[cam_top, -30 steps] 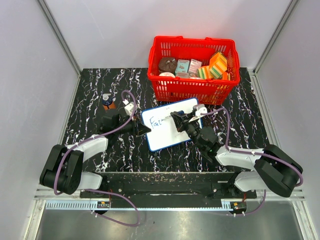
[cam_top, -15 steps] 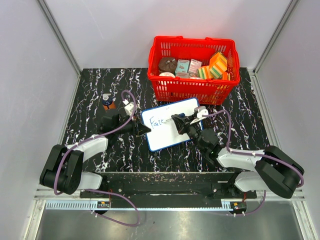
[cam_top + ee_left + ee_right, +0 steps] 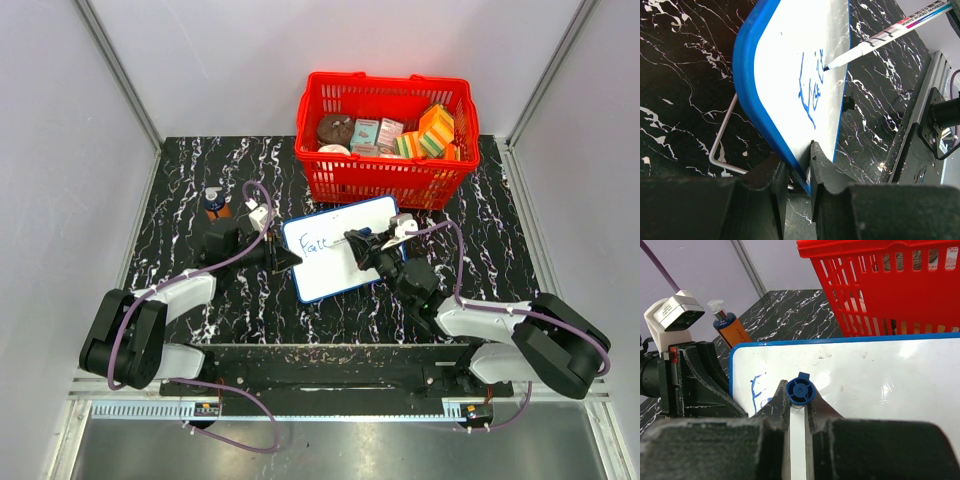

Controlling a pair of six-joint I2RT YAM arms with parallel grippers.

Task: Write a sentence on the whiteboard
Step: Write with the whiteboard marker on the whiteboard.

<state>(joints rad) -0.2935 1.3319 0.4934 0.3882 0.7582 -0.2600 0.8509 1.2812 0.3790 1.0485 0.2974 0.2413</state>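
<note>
The whiteboard (image 3: 330, 275), white with a blue frame, stands tilted at mid-table. Blue marker letters of the sentence (image 3: 313, 243) start near its upper left corner; in the left wrist view the writing (image 3: 812, 90) reads roughly "Fai". My left gripper (image 3: 285, 258) is shut on the whiteboard's left edge, which shows pinched between the fingers (image 3: 796, 165). My right gripper (image 3: 365, 247) is shut on a marker (image 3: 890, 32), whose tip touches the board just past the last letter. From the right wrist, the marker's blue end cap (image 3: 800, 390) sits between the jaws (image 3: 799, 397).
A red basket (image 3: 385, 180) with packets and sponges stands right behind the board. An orange pump bottle (image 3: 215, 203) stands at the left rear. A wire stand (image 3: 722, 145) props the board from behind. The table's front rail (image 3: 920, 125) runs close to the board.
My right gripper and the marker have crept a little to the right across the board, and another blue stroke has been added after "Fa". The left gripper has not moved.
</note>
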